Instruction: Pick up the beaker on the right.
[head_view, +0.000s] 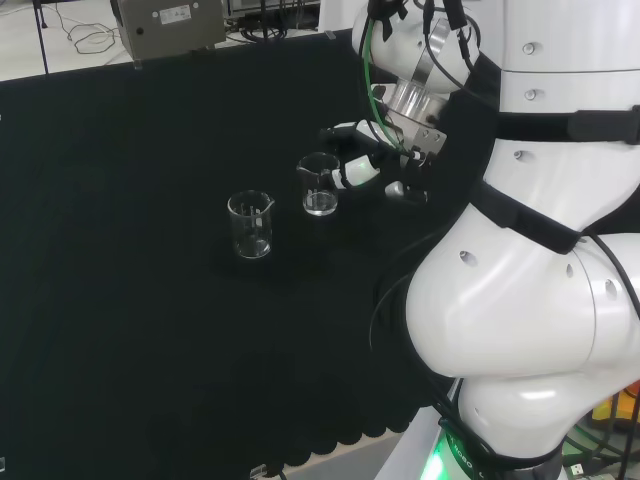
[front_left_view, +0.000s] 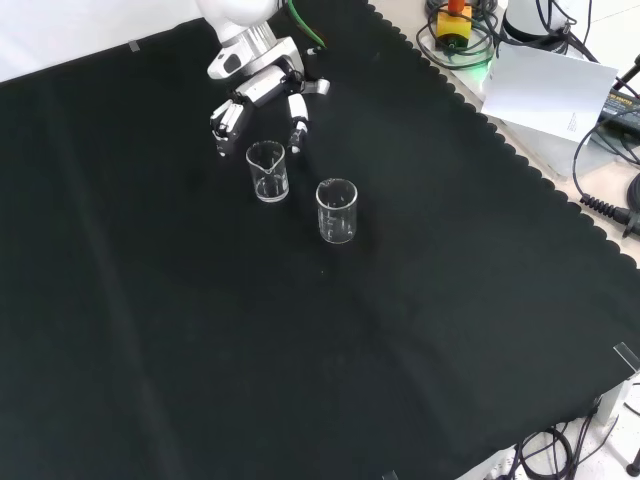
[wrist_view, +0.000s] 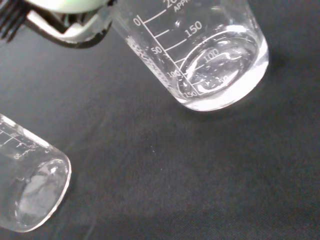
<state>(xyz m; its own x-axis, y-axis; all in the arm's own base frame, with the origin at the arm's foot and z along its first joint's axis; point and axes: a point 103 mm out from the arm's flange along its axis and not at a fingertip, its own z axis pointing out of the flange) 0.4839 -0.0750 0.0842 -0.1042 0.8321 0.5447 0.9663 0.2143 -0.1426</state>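
On the black-clothed worktop (front_left_view: 420, 300), the black and white hand (front_left_view: 262, 100), fingers spread around the small clear glass beaker (front_left_view: 267, 171), could tip it by closing unevenly.

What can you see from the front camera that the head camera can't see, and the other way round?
The front view alone has a white sheet of paper past the cloth's scalloped edge. The head view alone has the arm's big white links on its right and a grey box beyond the cloth's far edge. Both show the black cloth, two clear glass beakers standing upright, and the hand with its fingers spread around the nearer beaker, not visibly gripping it; the other beaker stands apart.
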